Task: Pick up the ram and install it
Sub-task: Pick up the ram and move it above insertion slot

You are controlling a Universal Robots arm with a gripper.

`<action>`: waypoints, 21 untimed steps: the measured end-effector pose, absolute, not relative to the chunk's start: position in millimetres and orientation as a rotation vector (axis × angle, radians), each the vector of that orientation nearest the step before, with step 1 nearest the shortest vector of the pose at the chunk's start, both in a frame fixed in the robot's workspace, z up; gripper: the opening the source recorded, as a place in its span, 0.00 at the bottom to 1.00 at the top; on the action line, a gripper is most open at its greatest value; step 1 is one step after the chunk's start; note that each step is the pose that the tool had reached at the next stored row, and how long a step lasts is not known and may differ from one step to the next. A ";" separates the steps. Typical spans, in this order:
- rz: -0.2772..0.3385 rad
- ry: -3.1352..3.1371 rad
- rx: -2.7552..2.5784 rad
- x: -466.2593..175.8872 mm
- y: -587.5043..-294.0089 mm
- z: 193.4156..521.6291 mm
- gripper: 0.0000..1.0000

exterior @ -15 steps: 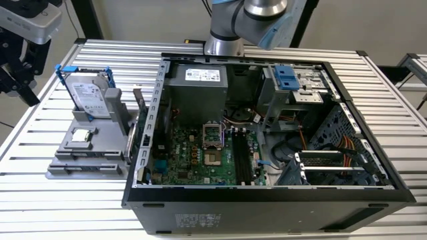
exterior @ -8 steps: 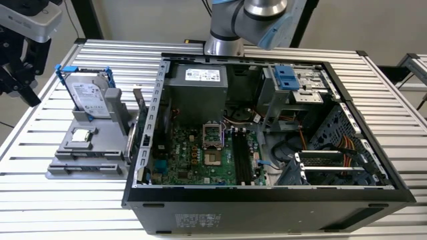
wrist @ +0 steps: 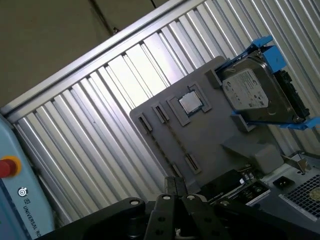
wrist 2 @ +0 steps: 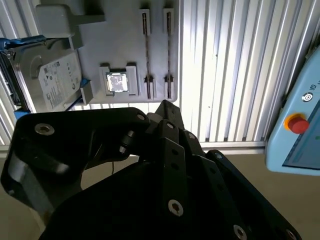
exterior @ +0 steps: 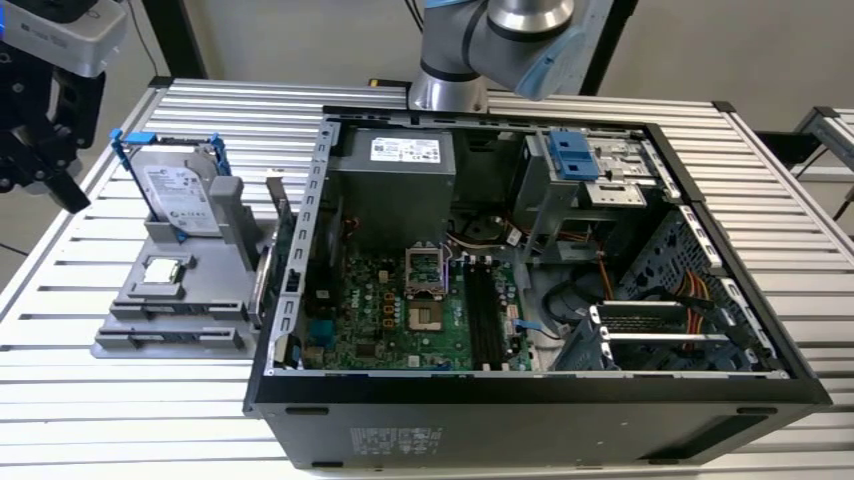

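Observation:
My gripper (exterior: pixel 47 170) hangs high above the table's far corner at the exterior view's left, beyond the grey fixture (exterior: pixel 134 300). Its black links (wrist 2: pixel 165 150) rise in front of the fixture (wrist 2: pixel 120 45) in both wrist views, well apart from it. A thin bluish-green strip along the fixture's near edge looks like the ram (exterior: pixel 174 341), standing on edge in a holder slot. Seen from above, the two long holder slots (wrist 2: pixel 145 50) show just thin lines. The open computer case (exterior: pixel 534 385) lies at the table's middle, with black motherboard slots (exterior: pixel 481 315) inside.
A silver hard drive (exterior: pixel 180 195) in a blue frame stands at the fixture's far end, and a small square chip (exterior: pixel 163 268) sits mid-fixture. The arm's base (exterior: pixel 447 90) rises behind the case. A pendant with a red button (wrist 2: pixel 297 122) lies off the ribbed table (exterior: pixel 134 420).

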State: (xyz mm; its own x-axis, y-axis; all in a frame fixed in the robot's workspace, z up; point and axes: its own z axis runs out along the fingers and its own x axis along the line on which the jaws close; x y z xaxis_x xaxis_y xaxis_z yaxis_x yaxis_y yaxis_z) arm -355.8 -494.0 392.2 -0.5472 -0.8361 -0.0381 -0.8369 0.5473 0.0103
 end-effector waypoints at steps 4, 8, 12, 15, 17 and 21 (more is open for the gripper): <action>0.032 2.714 -1.499 -355.8 -493.4 392.2 0.00; 0.032 2.684 -1.548 -355.9 -492.9 392.2 0.00; 0.034 2.627 -1.645 -355.9 -492.8 392.2 0.00; 0.036 2.582 -1.716 -355.9 -492.8 392.2 0.00; 0.037 2.551 -1.763 -355.9 -492.8 392.2 0.00; 0.039 2.487 -1.854 -355.9 -492.8 392.2 0.00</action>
